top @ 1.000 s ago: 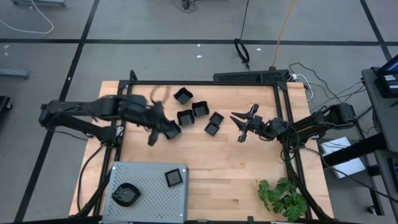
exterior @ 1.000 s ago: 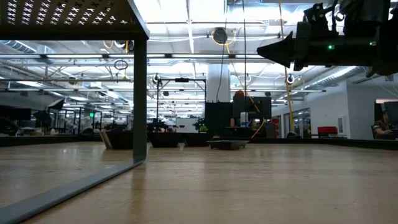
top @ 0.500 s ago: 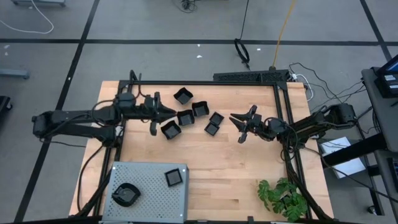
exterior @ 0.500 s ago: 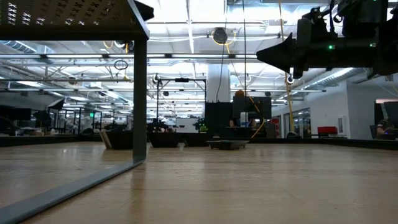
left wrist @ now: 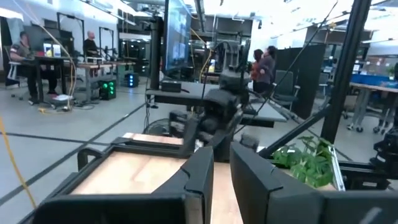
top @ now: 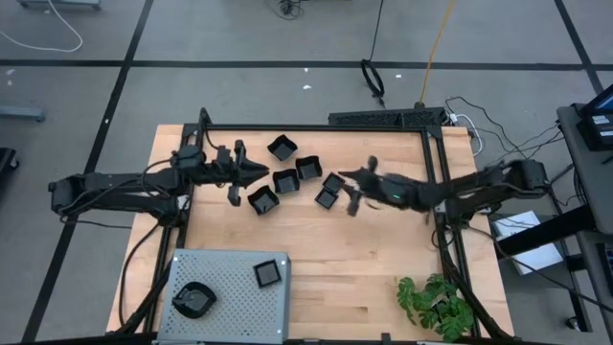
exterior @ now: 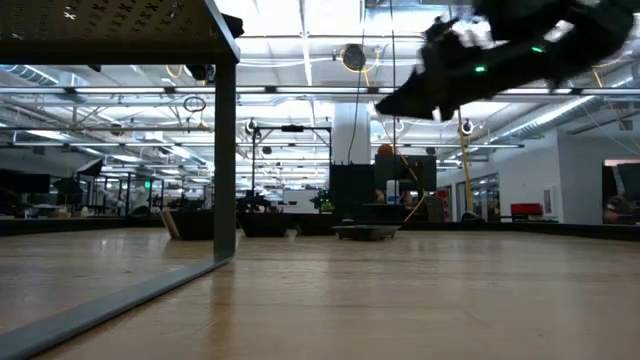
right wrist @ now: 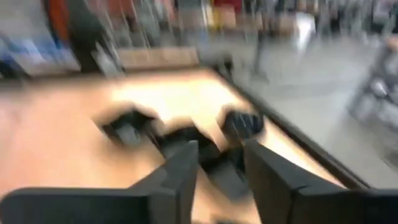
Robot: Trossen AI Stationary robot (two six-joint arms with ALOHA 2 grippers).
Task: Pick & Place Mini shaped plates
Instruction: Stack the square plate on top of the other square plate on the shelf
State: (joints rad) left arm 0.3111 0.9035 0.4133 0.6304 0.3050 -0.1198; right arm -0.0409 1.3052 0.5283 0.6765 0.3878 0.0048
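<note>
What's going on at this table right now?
A two-arm robot is sorting mini shaped plates from a cluster of six at the back of the table onto a grey perforated tray at the front left, where two plates already sit. The right tool is open and empty, beside the cluster's right edge. The left tool, also open and holding nothing, is at the cluster's left edge. No plate is gripped at this moment.

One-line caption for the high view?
Right gripper beside six black mini plates; left gripper opposite; two plates on grey tray.
</note>
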